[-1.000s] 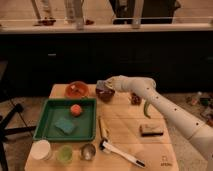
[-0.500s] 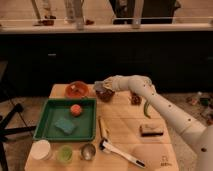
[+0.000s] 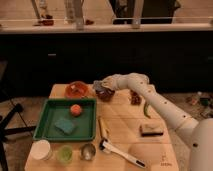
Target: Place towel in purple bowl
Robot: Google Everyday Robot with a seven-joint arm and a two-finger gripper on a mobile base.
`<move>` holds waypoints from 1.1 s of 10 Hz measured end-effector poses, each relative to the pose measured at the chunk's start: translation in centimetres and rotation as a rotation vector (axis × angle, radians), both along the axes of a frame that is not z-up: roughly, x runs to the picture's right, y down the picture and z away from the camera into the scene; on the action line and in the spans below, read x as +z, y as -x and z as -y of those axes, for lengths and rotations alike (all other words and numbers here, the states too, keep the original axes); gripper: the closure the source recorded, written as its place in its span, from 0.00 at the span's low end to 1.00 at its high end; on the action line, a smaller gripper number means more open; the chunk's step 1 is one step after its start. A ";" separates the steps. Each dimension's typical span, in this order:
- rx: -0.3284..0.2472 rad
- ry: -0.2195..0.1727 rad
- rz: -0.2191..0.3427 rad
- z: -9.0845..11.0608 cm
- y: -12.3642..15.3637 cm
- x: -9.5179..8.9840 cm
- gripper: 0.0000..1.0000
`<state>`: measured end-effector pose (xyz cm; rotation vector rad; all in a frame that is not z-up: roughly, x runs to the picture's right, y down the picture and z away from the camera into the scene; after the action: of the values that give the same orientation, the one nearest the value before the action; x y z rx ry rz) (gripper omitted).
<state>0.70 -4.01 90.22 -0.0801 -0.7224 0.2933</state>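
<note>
The purple bowl [image 3: 106, 95] is a small dark bowl at the back middle of the wooden table [image 3: 125, 125], right of an orange bowl [image 3: 76, 90]. My gripper [image 3: 99, 87] is at the end of the white arm [image 3: 150, 97] that reaches in from the right. It hovers just over the purple bowl's left rim. It is shut on a small greyish towel [image 3: 97, 85], bunched at its tip above the bowl.
A green tray [image 3: 50, 131] at the left holds an orange fruit [image 3: 75, 110] and a teal sponge [image 3: 65, 126]. Three cups [image 3: 65, 153] stand along the front edge beside a white-handled brush [image 3: 121, 154]. A green pepper [image 3: 146, 109] and a brown bar [image 3: 151, 130] lie at the right.
The gripper has moved a little left and down with the towel, staying over the purple bowl's left rim.
</note>
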 end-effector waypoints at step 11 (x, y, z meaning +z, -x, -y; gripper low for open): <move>0.007 0.014 -0.002 -0.4 -0.4 0.4 0.24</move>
<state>1.07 -3.64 90.67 -0.0908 -0.7188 0.3054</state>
